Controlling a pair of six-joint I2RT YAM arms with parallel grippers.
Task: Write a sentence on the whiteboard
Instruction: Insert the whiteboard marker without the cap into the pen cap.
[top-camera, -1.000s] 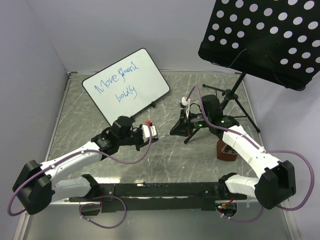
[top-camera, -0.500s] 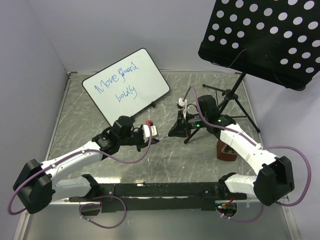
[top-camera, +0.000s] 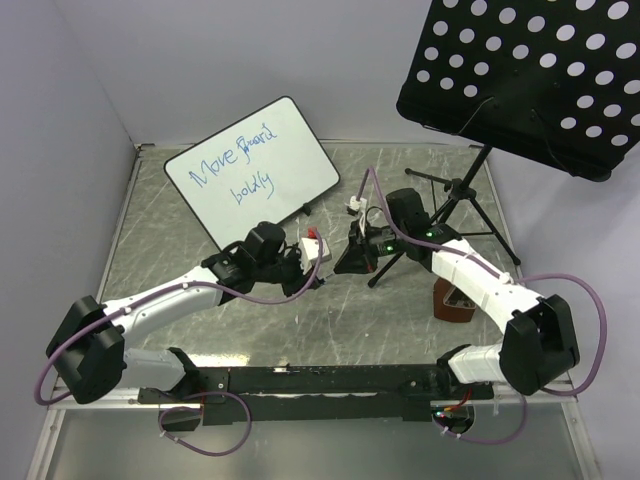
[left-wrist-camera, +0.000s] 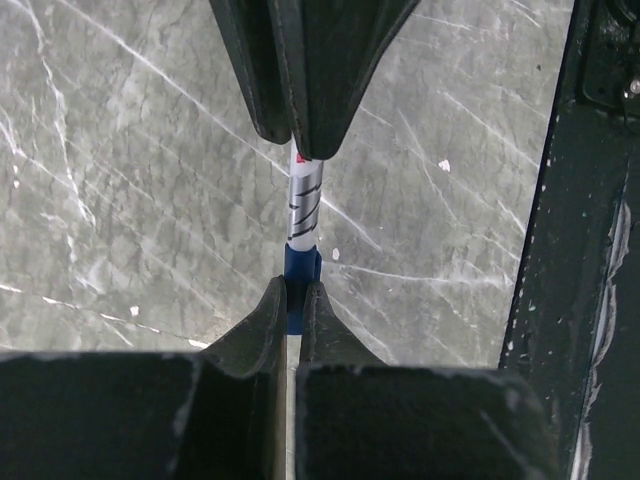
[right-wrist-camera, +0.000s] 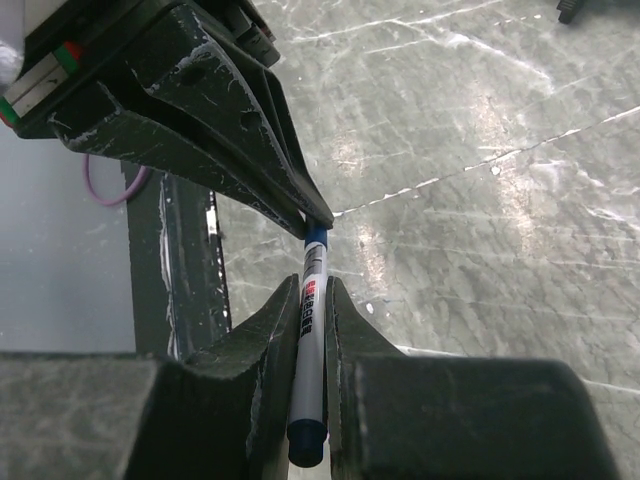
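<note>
1. Near edge: the black rail (top-camera: 320, 380) carrying both arm bases runs along the front of the table (top-camera: 150, 260). Bare marble lies between the rail and the grippers. The left wall borders the table's left edge.

2. Mid-table: the left gripper (left-wrist-camera: 293, 300) and the right gripper (right-wrist-camera: 313, 300) meet tip to tip above the surface.
   - The left jaws are closed tight on the blue cap of the marker (left-wrist-camera: 303, 205).
   - The right jaws are clamped on the white barrel.
   - The marker's long axis runs left to right between them, cap end toward the left gripper, clear of the table.

3. To the right, a tripod (top-camera: 455, 195) stands just behind the right gripper and a small brown object (top-camera: 455, 300) sits beside the right forearm, so room is tight on that side.

4. Far left: the whiteboard (top-camera: 295, 185) sits well apart from both grippers.
   - Its long axis runs diagonally from near-left to far-right.
   - The sentence (top-camera: 228, 160), blue and in two lines, rises toward the far right along that axis.

5. Far right: the music-stand panel (top-camera: 520, 80) overhangs the corner.

6. Change since one second ago: the left gripper has shifted right and farther from the rail, the right gripper has moved only slightly left, and the gap between them has narrowed. The whiteboard and the sentence are unchanged.
</note>
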